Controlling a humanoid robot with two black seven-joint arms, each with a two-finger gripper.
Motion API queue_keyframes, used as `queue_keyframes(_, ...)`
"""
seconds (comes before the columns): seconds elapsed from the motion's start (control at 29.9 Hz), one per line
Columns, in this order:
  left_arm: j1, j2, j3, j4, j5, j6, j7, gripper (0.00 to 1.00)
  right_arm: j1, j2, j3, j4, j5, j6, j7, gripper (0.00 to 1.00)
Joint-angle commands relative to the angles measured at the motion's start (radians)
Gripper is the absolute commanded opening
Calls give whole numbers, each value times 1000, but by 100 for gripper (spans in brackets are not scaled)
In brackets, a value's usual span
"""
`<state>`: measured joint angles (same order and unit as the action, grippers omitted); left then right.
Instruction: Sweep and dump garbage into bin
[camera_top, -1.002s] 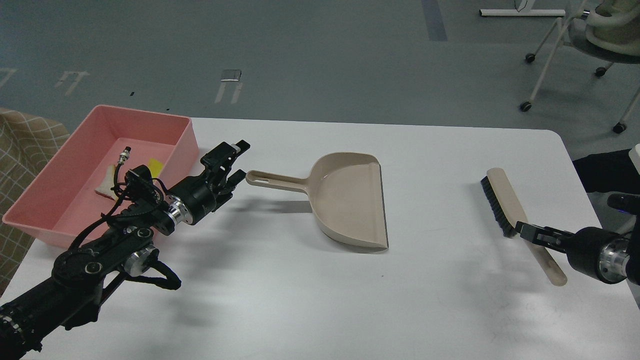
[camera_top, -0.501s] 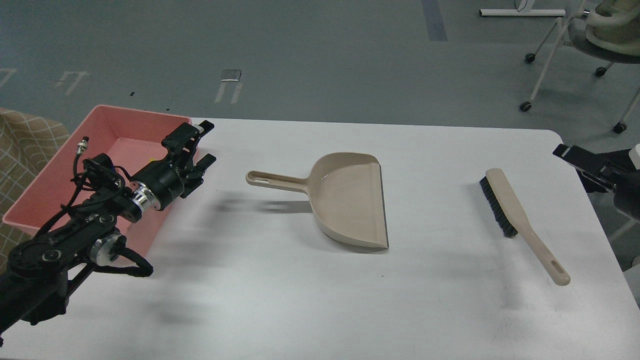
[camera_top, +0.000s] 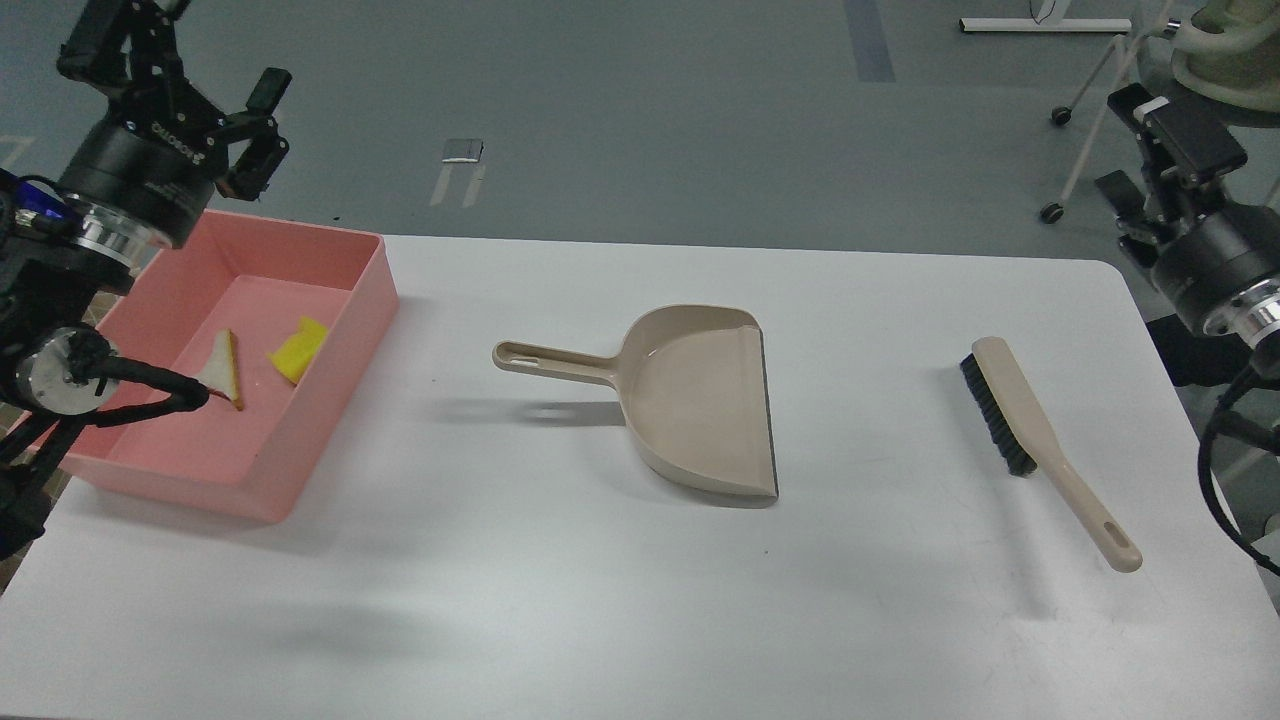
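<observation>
Both scraps lie inside my shallow pink plastic bin: the soft yellow sponge chunk and limp, crumbly white bread triangle, both light. My left gripper jaws stand apart, empty; right gripper jaws are open and empty too

Bin seen as smooth pink plastic; dustpan smooth beige plastic, slight sheen; brush black-bristled; table matt white.

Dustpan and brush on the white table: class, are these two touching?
Apart. The head view shows a broad strip of bare white table between the dustpan and the brush.
</observation>
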<state>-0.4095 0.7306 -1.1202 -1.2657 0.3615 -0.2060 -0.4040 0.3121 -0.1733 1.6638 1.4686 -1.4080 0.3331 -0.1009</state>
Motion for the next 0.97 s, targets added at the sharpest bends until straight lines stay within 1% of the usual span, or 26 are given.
queue_keyframes(0.0,-8,-58,-16,70,-36,-15,5,98,8,129,-1,-39,38,-69,0,100)
queue_keyframes(0.1,-14,-91,-18,126,-36,-45,8,98,31,172,-1,-77,118,-95,0,100)
queue_keyframes(0.13,-17,-106,-18,153,-36,-71,8,98,44,173,-1,-103,192,-100,0,100)
queue_keyframes(0.2,-22,-126,-15,169,-35,-78,11,98,58,173,-4,-145,320,-100,3,100)
queue_keyframes(0.23,-25,-134,-1,172,-35,-75,17,98,70,173,-6,-171,401,-97,3,100)
queue_keyframes(0.3,-23,-138,3,177,-32,-75,30,98,82,173,-6,-197,463,-92,4,100)
queue_keyframes(0.33,-23,-140,5,178,-29,-76,46,98,94,173,-9,-217,498,-89,4,100)
queue_keyframes(0.43,-22,-140,8,180,-26,-78,82,98,117,173,-9,-232,503,-89,4,100)
queue_keyframes(0.47,-22,-140,10,180,-24,-78,85,98,119,173,-9,-232,503,-88,4,100)
queue_keyframes(0.94,-37,-134,25,177,-19,-76,86,98,122,173,-9,-215,504,-91,3,100)
